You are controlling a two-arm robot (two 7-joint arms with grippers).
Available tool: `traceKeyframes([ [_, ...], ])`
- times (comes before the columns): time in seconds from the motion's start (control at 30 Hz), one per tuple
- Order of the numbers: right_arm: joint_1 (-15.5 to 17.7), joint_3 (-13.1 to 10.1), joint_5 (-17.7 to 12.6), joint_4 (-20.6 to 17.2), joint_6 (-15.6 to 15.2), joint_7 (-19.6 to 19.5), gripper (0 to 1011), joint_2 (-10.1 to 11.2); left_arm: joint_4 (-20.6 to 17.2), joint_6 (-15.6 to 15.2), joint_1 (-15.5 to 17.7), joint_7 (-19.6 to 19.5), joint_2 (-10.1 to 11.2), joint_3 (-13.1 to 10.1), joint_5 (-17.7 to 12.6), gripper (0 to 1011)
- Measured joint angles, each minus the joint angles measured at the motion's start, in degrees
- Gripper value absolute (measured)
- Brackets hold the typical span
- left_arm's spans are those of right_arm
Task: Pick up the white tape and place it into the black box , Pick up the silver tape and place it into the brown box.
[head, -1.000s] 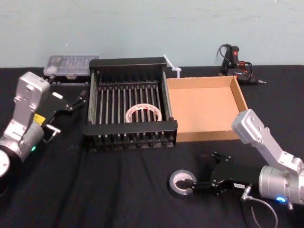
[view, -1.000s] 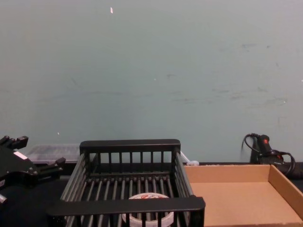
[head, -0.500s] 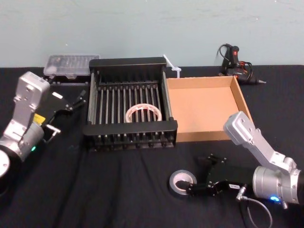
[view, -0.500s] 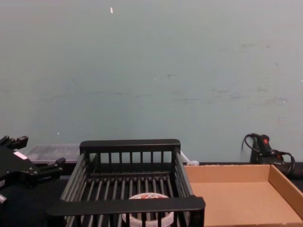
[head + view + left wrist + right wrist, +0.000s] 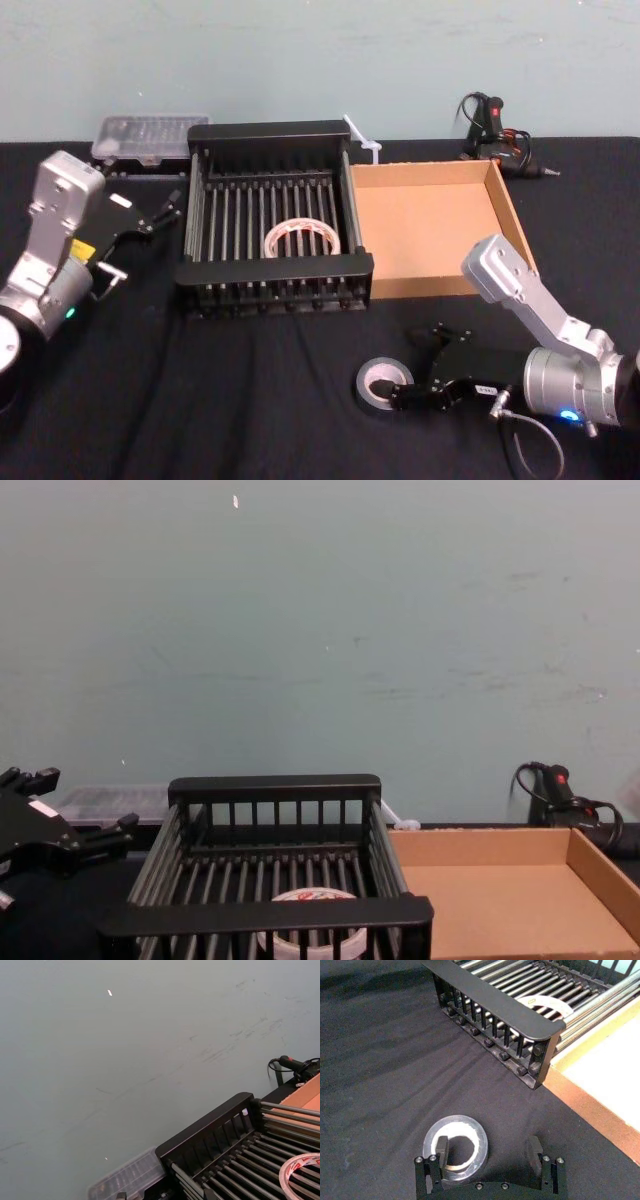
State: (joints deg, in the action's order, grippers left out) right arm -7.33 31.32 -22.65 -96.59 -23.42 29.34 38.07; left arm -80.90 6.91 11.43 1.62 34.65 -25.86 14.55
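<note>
At the bench's [image 5: 250, 400] 5 o'clock, the right pincer [image 5: 487, 1146] is held apart astride one wall of the silver tape [image 5: 456, 1122] for a grasp, the left pincer [image 5: 163, 212] parked open at 9 o'clock.

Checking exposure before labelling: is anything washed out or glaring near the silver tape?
Right wrist view: the brown box floor is washed out nearly white; the silver tape at the open right claw shows mild sheen. Head view: the box looks evenly lit.
</note>
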Motion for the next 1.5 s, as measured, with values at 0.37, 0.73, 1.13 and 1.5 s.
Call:
traceKeyframes([
  [0.37, -0.8, 0.6, 0.6, 1.3, -0.2, 0.0, 1002, -0.9, 0.0, 0.0, 0.0, 0.0, 0.0, 0.0, 0.0, 1001],
  [0.73, -0.9, 0.6, 0.9, 1.7, 0.0, 0.0, 1002, -1.2, 0.0, 0.0, 0.0, 0.0, 0.0, 0.0, 0.0, 1001],
  [1.13, -0.9, 0.6, 0.9, 1.6, 0.0, 0.1, 941, -1.1, 0.0, 0.0, 0.0, 0.0, 0.0, 0.0, 0.0, 1001],
  [1.5, -0.9, 0.6, 0.8, 1.5, 0.0, 0.1, 625, -1.1, 0.0, 0.0, 0.0, 0.0, 0.0, 0.0, 0.0, 1001],
])
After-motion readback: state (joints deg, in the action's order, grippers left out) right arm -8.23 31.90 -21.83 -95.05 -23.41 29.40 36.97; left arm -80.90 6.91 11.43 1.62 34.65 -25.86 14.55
